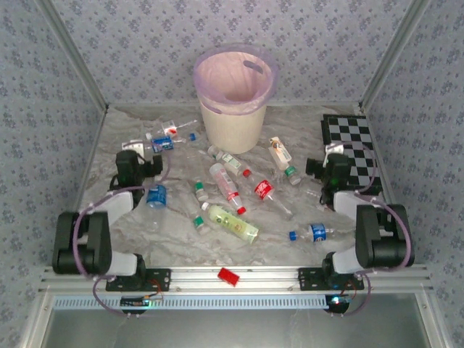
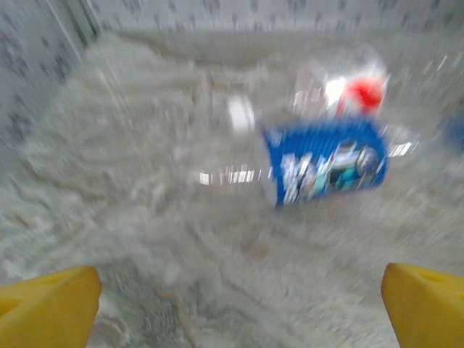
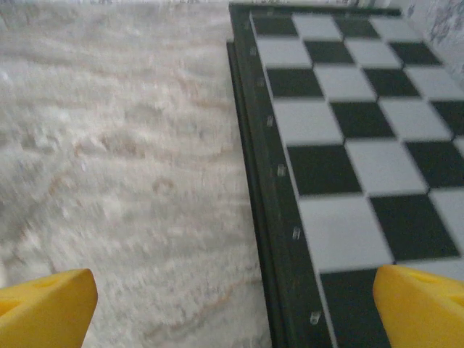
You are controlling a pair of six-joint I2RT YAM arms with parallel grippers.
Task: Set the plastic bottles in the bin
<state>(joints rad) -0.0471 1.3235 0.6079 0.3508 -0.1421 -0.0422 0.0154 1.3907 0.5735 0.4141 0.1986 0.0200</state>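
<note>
The bin (image 1: 230, 123), a cream bucket lined with a pink bag, stands at the back centre. Several plastic bottles lie on the marbled cloth in front of it: a red-labelled one (image 1: 225, 181), a yellow-green one (image 1: 236, 224) and a blue-labelled one (image 1: 317, 232). My left gripper (image 1: 154, 164) (image 2: 243, 308) is open over bare cloth, its yellow fingertips (image 2: 52, 304) wide apart, and a blue-labelled bottle (image 2: 326, 163) (image 1: 161, 142) lies a short way ahead of it. At the right, my right gripper (image 1: 328, 156) (image 3: 235, 308) is open and holds nothing.
A black-and-white chequered board (image 1: 353, 145) (image 3: 348, 145) lies at the back right, its left edge just ahead of my right gripper. A small red block (image 1: 229, 277) rests on the front rail. Patterned walls close in the table on three sides.
</note>
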